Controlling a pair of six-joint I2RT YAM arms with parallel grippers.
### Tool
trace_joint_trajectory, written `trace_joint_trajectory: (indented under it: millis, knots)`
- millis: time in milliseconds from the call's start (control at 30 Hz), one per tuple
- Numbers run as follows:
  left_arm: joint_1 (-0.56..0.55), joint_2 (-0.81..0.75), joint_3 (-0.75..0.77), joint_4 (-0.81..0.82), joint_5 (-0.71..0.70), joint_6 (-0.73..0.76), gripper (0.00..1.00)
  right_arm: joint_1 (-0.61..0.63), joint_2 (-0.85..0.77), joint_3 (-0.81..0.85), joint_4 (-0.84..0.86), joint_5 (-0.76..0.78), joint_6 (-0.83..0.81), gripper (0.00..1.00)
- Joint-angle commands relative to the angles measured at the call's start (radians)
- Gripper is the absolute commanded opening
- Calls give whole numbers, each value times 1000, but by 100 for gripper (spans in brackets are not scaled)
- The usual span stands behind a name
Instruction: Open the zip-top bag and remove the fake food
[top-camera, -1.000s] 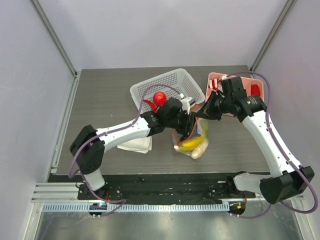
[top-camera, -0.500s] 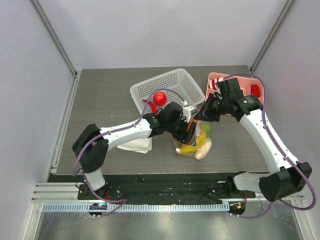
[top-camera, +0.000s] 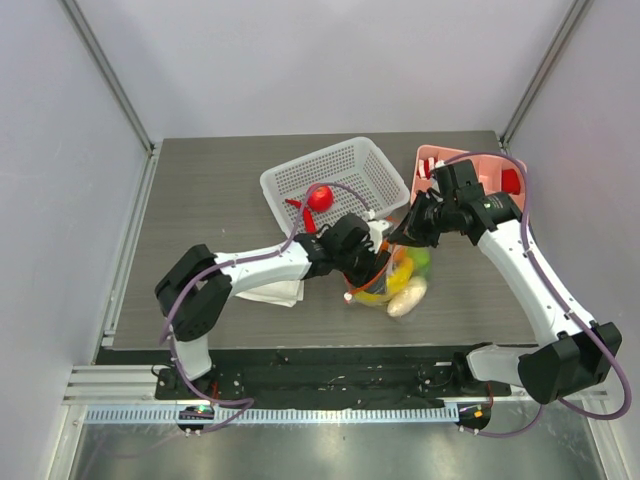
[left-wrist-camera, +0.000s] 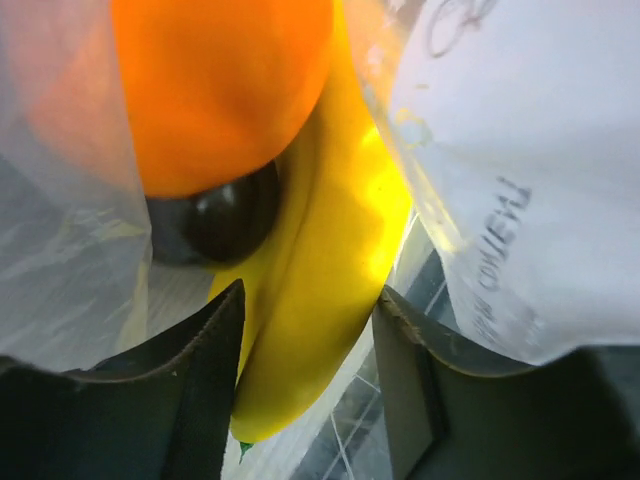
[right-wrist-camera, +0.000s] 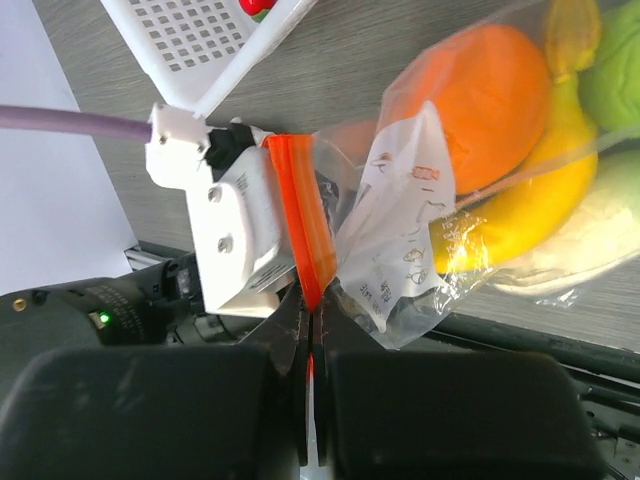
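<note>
The left gripper reaches into the mouth of the bag, its two dark fingers standing apart with a yellow banana between them (whether the fingers press on the banana or only stand beside it cannot be told). Just past the fingertips, against the banana, sit a round orange and a small dark piece, with clear plastic draped on both sides. The right gripper is pinched tight on the orange-red zip strip at the bag's top edge and holds that edge up off the table. From above, the bag hangs and rests between the two grippers, in front of the white basket and left of the pink tray. A green apple shows through the plastic on the right side, and a white radish lies at the bag's lower end against the table. A red apple lies in the basket, apart from the bag. A folded white cloth lies on the table under the left arm, near the front edge.
</note>
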Motion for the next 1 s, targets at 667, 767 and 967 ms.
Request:
trace_joint_trajectory:
  millis: [667, 767, 967]
  knots:
    - [90, -34, 196, 29, 203, -526, 0, -5, -22, 155, -92, 247, -215, 1]
    - [113, 1, 205, 66, 289, -681, 0, -3, -9, 201, -100, 216, -243, 1]
    - [145, 22, 375, -49, 399, -718, 0, -2, -40, 154, -63, 320, -343, 1]
